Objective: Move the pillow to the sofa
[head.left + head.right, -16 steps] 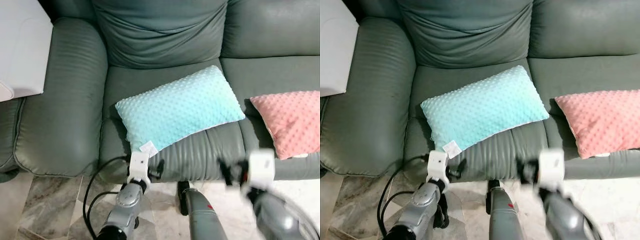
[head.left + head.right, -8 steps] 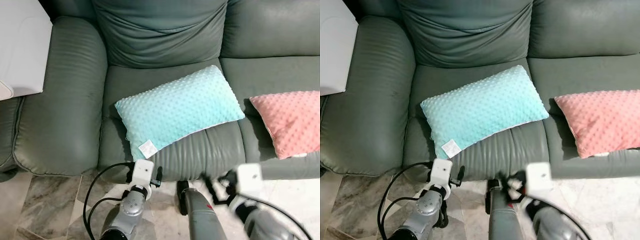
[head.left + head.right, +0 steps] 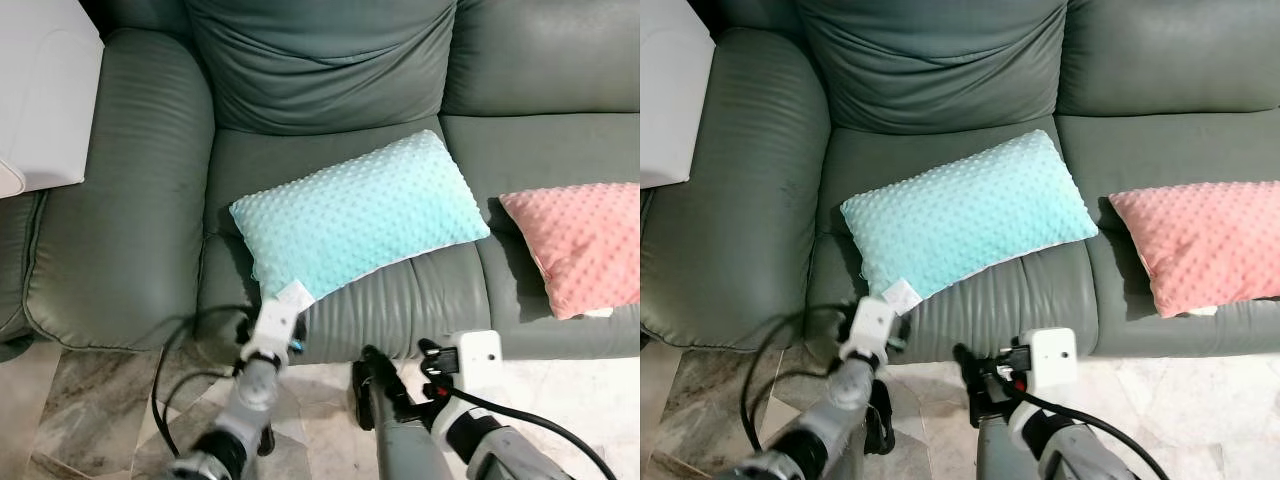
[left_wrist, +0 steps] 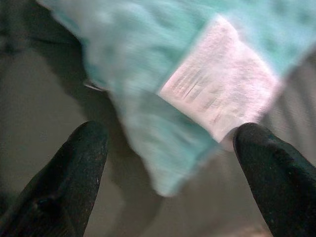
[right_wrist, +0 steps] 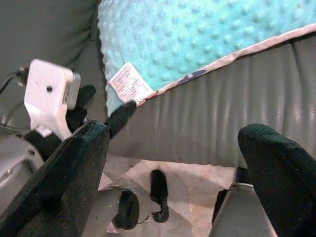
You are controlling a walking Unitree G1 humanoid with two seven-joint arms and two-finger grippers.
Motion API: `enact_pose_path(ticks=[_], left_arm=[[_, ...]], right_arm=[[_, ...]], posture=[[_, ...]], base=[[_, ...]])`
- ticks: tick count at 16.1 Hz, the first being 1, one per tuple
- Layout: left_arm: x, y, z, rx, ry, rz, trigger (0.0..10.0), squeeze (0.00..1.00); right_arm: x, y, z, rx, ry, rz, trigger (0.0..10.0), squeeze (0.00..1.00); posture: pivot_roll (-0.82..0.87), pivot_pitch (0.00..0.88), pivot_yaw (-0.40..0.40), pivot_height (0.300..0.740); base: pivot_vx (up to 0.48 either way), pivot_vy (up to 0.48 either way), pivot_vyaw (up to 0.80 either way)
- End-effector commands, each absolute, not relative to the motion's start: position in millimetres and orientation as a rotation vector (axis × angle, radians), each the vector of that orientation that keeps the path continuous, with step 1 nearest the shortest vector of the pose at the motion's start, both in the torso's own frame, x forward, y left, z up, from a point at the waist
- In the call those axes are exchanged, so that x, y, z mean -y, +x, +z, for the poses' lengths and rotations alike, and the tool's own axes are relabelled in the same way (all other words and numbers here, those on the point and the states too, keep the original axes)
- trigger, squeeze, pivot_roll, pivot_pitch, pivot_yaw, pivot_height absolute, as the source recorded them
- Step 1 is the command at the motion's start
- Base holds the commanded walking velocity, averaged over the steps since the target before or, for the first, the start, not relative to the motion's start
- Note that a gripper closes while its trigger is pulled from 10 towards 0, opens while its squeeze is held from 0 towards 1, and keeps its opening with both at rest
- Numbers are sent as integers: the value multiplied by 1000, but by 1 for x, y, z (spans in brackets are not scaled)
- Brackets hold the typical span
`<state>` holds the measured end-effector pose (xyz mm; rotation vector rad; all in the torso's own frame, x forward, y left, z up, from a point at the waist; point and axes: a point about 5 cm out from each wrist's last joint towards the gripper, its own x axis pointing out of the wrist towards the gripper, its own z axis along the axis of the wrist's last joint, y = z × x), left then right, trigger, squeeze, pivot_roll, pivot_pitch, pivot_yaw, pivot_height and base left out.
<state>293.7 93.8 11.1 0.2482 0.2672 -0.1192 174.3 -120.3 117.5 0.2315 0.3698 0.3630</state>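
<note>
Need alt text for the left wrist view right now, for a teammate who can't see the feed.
Blurred close-up: the left gripper has its two black fingers spread wide on either side of the teal pillow corner, not touching it. A white care label hangs from that corner, with the grey-green sofa seat behind.

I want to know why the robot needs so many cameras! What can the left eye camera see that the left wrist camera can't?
The left eye sees the whole scene: the sofa, a pink pillow and the right claw. The left wrist camera gives a close-up of the left claw's open fingers on either side of the pillow's corner. Both see the blue pillow and its white tag.
</note>
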Motion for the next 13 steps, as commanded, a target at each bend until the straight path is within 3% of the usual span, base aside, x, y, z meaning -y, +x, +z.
enact_pose_path(ticks=[1, 2, 3, 4, 13], left_arm=[[-104, 278, -7, -353, 249, -78, 10000, 0], [-105, 279, -7, -354, 248, -75, 10000, 0], [-106, 278, -9, -363, 248, -74, 392, 0], [-105, 276, -10, -362, 237, -77, 0, 0], [-98, 272, -13, -367, 251, -95, 0, 0]], right_arm=[[117, 168, 117, -390, 247, 376, 10000, 0], [117, 169, 118, -385, 249, 378, 10000, 0], [118, 169, 120, -381, 254, 374, 10000, 0], [118, 169, 121, -377, 256, 374, 10000, 0], [116, 171, 122, -369, 266, 365, 10000, 0]], posture=[[-312, 471, 24, 740], [-314, 471, 25, 740], [-322, 470, 26, 740], [-323, 470, 28, 740], [-316, 474, 37, 740]], base=[[0, 0, 0], [0, 0, 0], [0, 0, 0], [0, 0, 0], [0, 0, 0]])
